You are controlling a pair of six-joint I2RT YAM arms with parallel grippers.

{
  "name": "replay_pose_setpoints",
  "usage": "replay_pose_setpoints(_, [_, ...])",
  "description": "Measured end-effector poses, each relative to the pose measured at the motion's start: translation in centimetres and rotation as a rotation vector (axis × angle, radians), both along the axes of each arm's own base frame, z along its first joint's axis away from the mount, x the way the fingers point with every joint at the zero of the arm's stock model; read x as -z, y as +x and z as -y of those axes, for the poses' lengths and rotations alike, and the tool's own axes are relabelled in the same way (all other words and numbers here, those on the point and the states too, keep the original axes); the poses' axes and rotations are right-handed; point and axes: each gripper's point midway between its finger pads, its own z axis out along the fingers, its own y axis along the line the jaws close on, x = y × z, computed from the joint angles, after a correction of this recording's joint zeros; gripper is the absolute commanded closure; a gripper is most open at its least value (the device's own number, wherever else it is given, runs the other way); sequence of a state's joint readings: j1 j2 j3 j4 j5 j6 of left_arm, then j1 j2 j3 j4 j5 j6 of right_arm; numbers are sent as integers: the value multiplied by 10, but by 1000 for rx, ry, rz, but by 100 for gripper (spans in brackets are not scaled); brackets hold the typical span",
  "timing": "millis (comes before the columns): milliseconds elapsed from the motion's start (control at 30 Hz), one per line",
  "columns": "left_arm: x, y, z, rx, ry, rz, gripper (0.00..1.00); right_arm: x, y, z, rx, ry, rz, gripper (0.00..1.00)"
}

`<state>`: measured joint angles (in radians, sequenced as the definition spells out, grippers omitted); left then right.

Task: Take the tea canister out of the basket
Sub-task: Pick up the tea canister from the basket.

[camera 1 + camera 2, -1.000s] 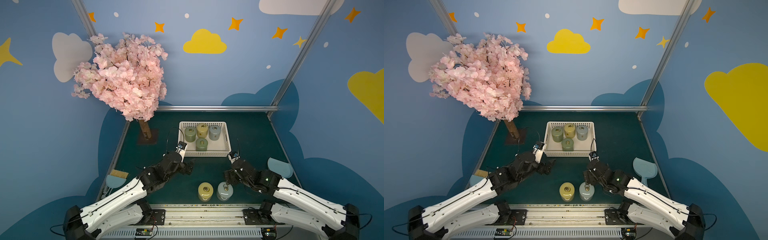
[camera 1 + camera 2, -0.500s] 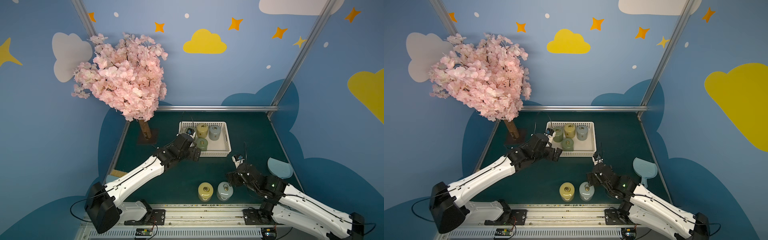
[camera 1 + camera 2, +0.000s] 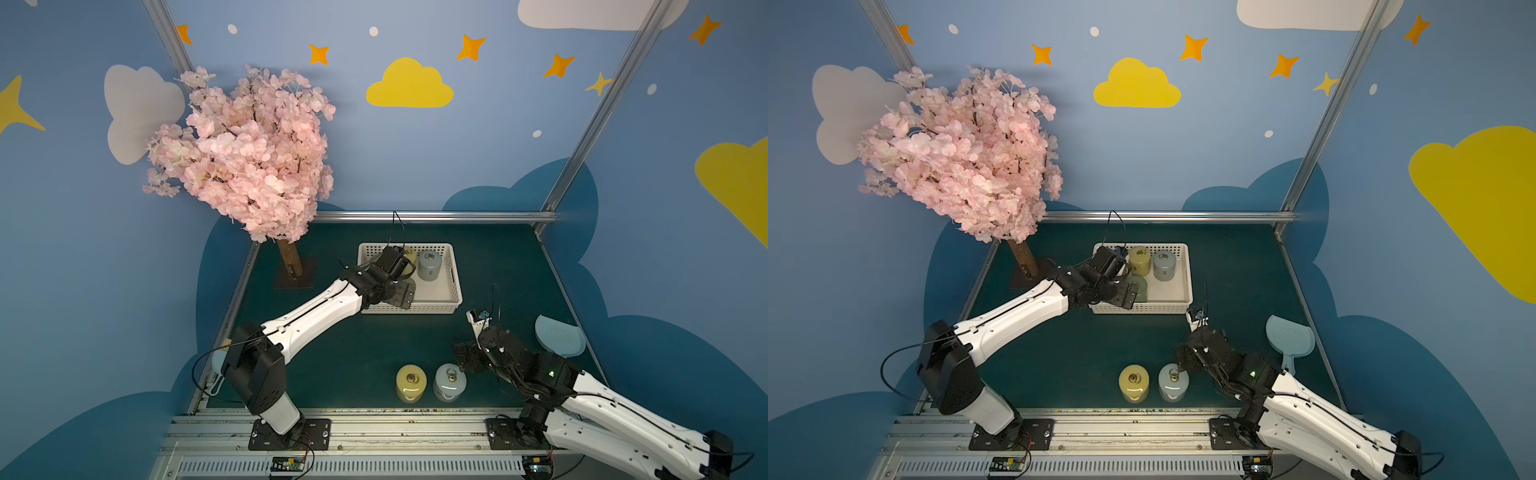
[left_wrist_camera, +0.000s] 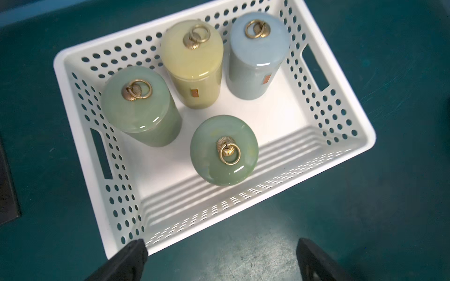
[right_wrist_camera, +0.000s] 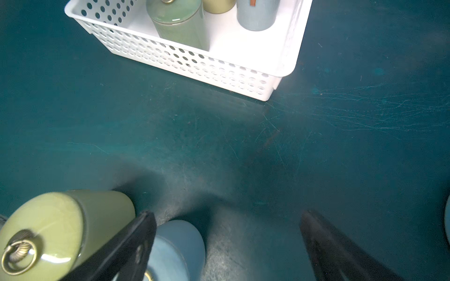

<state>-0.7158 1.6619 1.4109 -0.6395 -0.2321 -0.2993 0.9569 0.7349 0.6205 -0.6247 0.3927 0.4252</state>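
Note:
The white perforated basket (image 3: 432, 308) (image 3: 1158, 308) (image 4: 80, 155) (image 5: 194, 65) stands at the table's back middle. It holds several upright tea canisters with brass ring knobs: two green ones (image 4: 224, 150) (image 4: 138, 107), a yellow one (image 4: 192, 63) and a blue-grey one (image 4: 258, 56). My left gripper (image 3: 401, 293) (image 3: 1125, 296) (image 4: 220, 245) hovers open over the basket's near left edge, its fingertips short of the nearest green canister. My right gripper (image 3: 465, 358) (image 3: 1183, 360) (image 5: 227, 216) is open and empty, low beside the blue-grey canister (image 5: 175, 245) on the table.
A yellow canister (image 3: 411, 382) (image 3: 1133, 382) (image 5: 48, 231) and a blue-grey canister (image 3: 449, 380) (image 3: 1173, 380) stand near the front edge. A pink blossom tree (image 3: 245, 153) fills the back left. A pale blue scoop (image 3: 559, 334) (image 3: 1289, 336) lies at the right.
My left arm has stretched from mid-table to the basket and now hangs over its near left edge. My right arm has drawn back a little from the table canisters, still open.

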Motion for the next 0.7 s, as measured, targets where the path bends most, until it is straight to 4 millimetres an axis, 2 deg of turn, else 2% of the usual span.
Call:
replay_pose_setpoints(200, [23,10,5,-2,40,-70,0,1,0,2,3,0,5,1])
replay_pose_setpoints(500, [40,35,17,3,55,-130,0,1,0,3,-2,-11,9,2])
replay_pose_setpoints(700, [56,45,19,4,72,-170,0,2,1,4,-2,-18,12,2])
